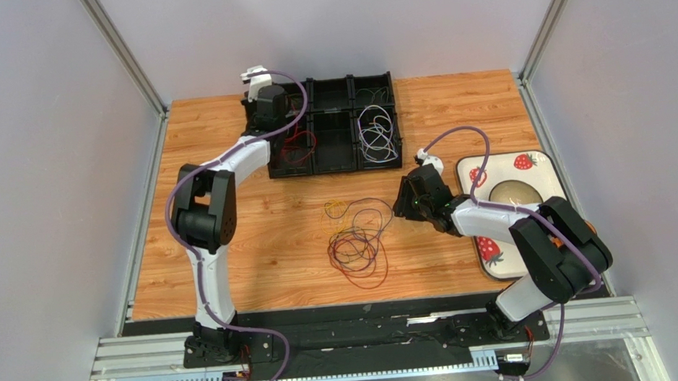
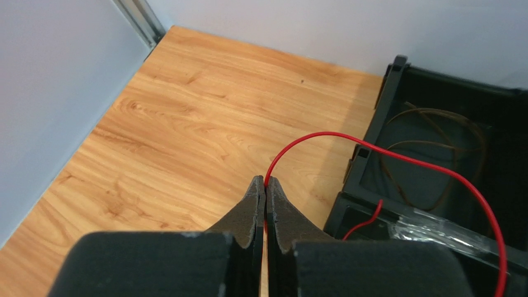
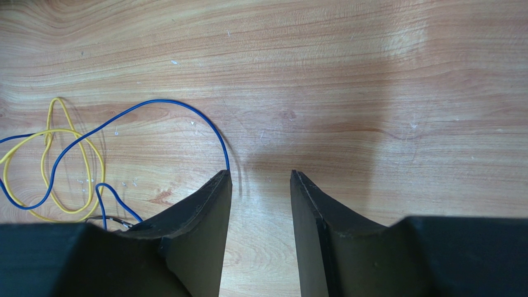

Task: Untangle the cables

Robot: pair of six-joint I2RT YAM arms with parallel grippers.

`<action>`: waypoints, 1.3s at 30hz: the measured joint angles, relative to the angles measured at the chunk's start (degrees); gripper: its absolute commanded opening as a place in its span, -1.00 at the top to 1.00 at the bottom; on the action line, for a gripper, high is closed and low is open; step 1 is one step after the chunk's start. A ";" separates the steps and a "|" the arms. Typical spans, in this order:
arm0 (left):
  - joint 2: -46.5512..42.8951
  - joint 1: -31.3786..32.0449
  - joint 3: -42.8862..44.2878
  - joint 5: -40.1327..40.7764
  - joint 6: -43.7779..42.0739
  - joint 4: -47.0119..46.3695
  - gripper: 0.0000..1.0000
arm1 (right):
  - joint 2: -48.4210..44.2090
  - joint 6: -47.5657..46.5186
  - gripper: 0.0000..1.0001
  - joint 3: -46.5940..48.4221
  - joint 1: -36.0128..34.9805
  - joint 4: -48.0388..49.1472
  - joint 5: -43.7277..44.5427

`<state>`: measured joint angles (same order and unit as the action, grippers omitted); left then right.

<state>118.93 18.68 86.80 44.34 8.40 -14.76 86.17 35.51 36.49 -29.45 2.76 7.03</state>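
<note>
Compartments of the black tray point(image 1: 369, 77), at the far middle of the table point(image 1: 218, 155), hold some of the cables. At its far-left corner the left gripper point(image 2: 265, 185) is clamped tight on a red cable point(image 2: 322, 135), which arches right over the tray wall and down into a left-hand compartment. A brownish cable point(image 2: 434, 112) lies coiled in the compartment behind it, though its colour is hard to judge in the shadow. White cables point(image 1: 377, 135) loop in a right-hand compartment.

Nearer, on the bare wood mid-table, sits a loose tangle point(image 1: 357, 245) of dark strands, with a yellow cable point(image 1: 334, 210) at its far-left edge; the single strands blur together from above.

Just right of it, the right gripper point(image 3: 260, 176) hangs low with its jaws apart and nothing between them. A blue cable point(image 3: 167, 102) curves up to the outside of one finger and passes out of sight behind it.

At the right edge a strawberry-printed tray point(image 1: 527, 161) is half covered by the right arm point(image 1: 544, 245).
</note>
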 measured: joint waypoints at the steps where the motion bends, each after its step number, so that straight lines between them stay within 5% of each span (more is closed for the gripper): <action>1: 1.03 -0.04 1.49 0.48 -0.31 1.79 1.00 | 0.00 0.02 0.13 0.00 0.00 0.00 0.00; 8: 8.48 -0.13 12.44 2.93 -2.34 10.95 1.00 | 0.00 0.00 0.13 0.00 -0.02 0.00 0.00; 22: 9.11 2.71 16.35 4.39 -6.23 18.05 0.99 | 0.00 0.00 0.14 0.00 0.00 -0.02 -0.02; 26: 9.25 3.32 19.47 5.55 -6.23 20.79 0.64 | 0.00 0.00 0.14 0.00 0.00 -0.02 0.00; 33: 9.22 3.37 18.84 5.29 -5.73 24.85 0.36 | 0.00 0.00 0.14 0.00 -0.02 -0.02 0.00; 39: 7.91 3.39 16.09 2.23 -1.27 30.18 0.40 | 0.00 0.00 0.14 0.00 -0.02 -0.02 0.00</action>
<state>126.85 22.06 102.89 46.57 7.14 15.42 86.17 35.51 36.49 -29.47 2.74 7.03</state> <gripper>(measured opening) 0.318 0.433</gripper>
